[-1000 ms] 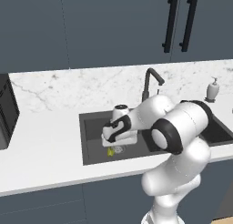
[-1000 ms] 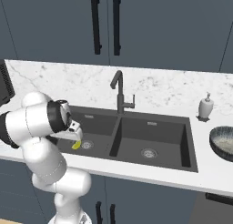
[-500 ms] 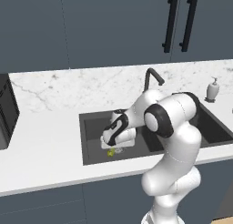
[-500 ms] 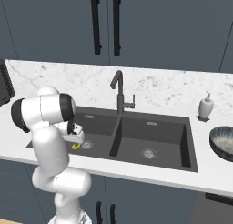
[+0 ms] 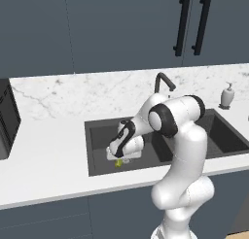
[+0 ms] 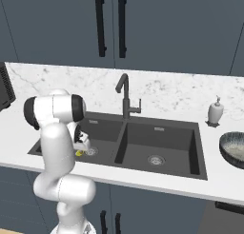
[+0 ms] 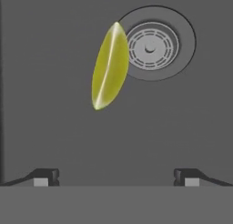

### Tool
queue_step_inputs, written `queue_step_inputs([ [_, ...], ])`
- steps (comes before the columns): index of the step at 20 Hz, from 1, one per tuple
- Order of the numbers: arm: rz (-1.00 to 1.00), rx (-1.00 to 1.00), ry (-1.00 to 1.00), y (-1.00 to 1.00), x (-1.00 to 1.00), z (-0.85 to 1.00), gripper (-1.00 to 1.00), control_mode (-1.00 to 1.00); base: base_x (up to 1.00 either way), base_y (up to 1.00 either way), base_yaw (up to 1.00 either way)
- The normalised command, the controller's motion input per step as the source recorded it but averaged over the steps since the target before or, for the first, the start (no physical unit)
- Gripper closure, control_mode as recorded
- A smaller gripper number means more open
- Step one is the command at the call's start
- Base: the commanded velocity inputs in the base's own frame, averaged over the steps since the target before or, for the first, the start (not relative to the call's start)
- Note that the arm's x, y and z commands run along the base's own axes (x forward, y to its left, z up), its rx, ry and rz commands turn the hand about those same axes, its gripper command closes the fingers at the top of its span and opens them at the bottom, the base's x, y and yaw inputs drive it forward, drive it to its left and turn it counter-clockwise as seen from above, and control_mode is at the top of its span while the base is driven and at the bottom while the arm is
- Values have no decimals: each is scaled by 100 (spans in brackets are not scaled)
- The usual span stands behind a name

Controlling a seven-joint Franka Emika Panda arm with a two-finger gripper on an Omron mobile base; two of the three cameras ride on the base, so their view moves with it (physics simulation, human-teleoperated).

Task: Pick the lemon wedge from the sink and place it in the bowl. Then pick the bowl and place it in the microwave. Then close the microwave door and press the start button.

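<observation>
The tool (image 5: 118, 159) is lowered into the left basin of the sink (image 5: 97, 136), its fingers spread wide apart with nothing between them, as is shown in the hand view, where the two fingertips (image 7: 42, 178) stand at the lower corners. The lemon wedge (image 7: 110, 66) is seen lying on the dark basin floor, just beside the round metal drain (image 7: 152, 44) and overlapping its rim at one pointed end; it is placed ahead of the open fingers and is not touched by them. In the left base view the lemon wedge (image 5: 118, 162) is glimpsed as a small yellow spot directly under the tool, and in the right base view it (image 6: 79, 152) is seen at the near side of the left basin, next to the drain (image 6: 89, 151). The dark gooseneck faucet (image 6: 125, 96) is mounted at the far edge between the two basins of the sink (image 6: 190, 147). A white soap dispenser (image 6: 215, 111) is set on the marble table (image 6: 157, 92) to the right of the sink, and the bowl (image 6: 233, 150) is placed further right and nearer, at the picture's edge. Part of the black microwave (image 5: 7, 121) is visible far to the left.
</observation>
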Motion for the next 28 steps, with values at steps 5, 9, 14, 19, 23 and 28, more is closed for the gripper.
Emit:
queue_step_inputs([
  [5,0,1,-4,0,31,-37,-100,-100,0,0,0],
  [9,0,0,-7,2,35,-32,-100,-100,0,0,0],
  [14,0,0,-4,10,31,-23,-100,-100,0,0,0],
  [19,0,1,-1,12,31,-17,-100,-100,0,0,0],
  [23,0,0,-1,10,29,-25,-100,-100,0,0,0],
  [28,0,1,-4,3,32,-23,-100,-100,0,0,0],
])
